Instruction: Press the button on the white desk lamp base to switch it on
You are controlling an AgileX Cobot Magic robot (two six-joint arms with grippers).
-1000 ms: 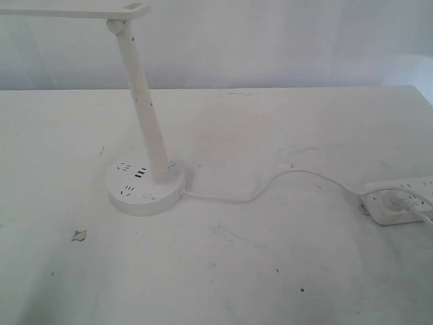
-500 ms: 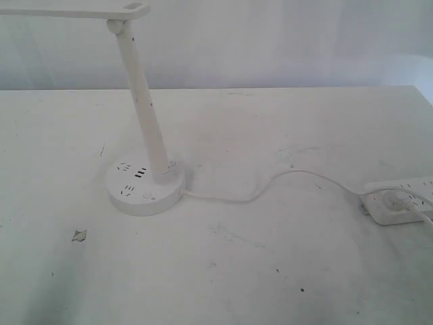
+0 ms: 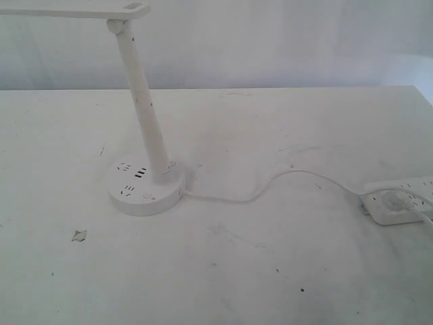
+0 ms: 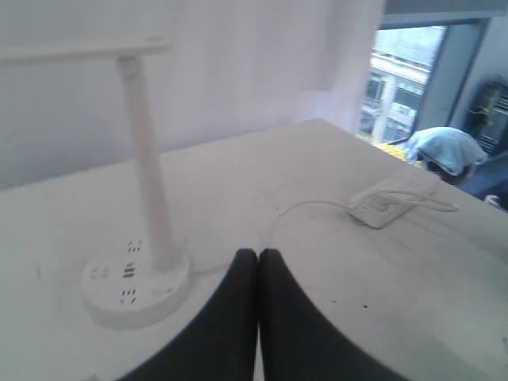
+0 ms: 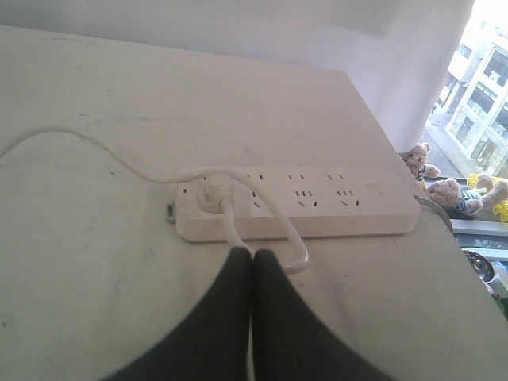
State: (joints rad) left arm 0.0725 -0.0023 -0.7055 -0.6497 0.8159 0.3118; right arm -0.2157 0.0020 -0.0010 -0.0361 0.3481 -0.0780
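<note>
The white desk lamp base (image 3: 147, 190) sits left of centre on the table, with dark socket slots on top and a slanted stem (image 3: 142, 101) rising to a flat head (image 3: 74, 9). The button (image 3: 147, 198) is a tiny ringed dot near the base's front edge. Neither gripper shows in the exterior view. In the left wrist view my left gripper (image 4: 258, 255) is shut and empty, hovering apart from the lamp base (image 4: 135, 287). My right gripper (image 5: 252, 254) is also shut and empty, just short of the power strip.
A rectangular white power strip (image 3: 399, 200) (image 5: 298, 203) lies at the table's right edge with a plug (image 5: 210, 194) in it. A thin white cord (image 3: 270, 186) runs from it to the lamp base. A small scrap (image 3: 79, 235) lies at the front left.
</note>
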